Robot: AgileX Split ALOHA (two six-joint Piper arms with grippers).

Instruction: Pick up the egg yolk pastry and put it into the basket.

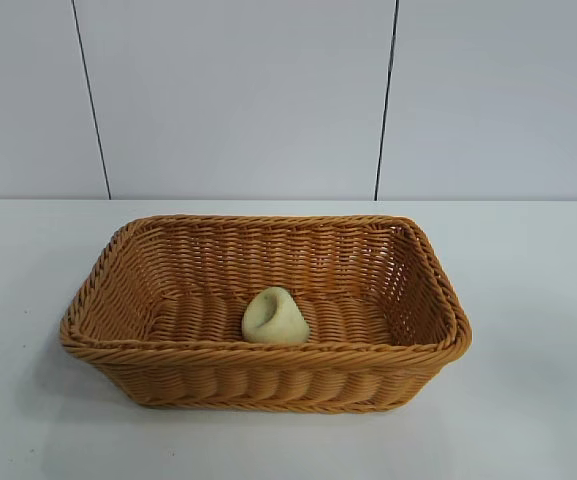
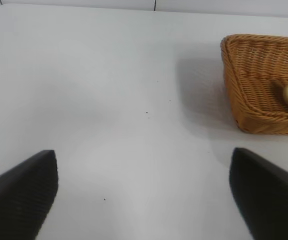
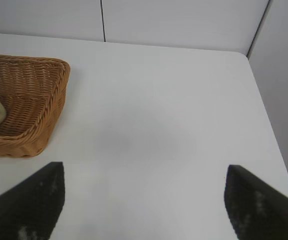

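Egg yolk pastry (image 1: 275,317) is seen lying inside the basket (image 1: 108,345), released, so the task is judged done. Left gripper (image 2: 144,200) and right gripper (image 3: 144,200) are held wide and empty, well apart from it.

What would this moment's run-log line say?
pale yellow-cream pastry lump: inside orange-brown woven wicker basket | left gripper: open, empty | right gripper: open, empty
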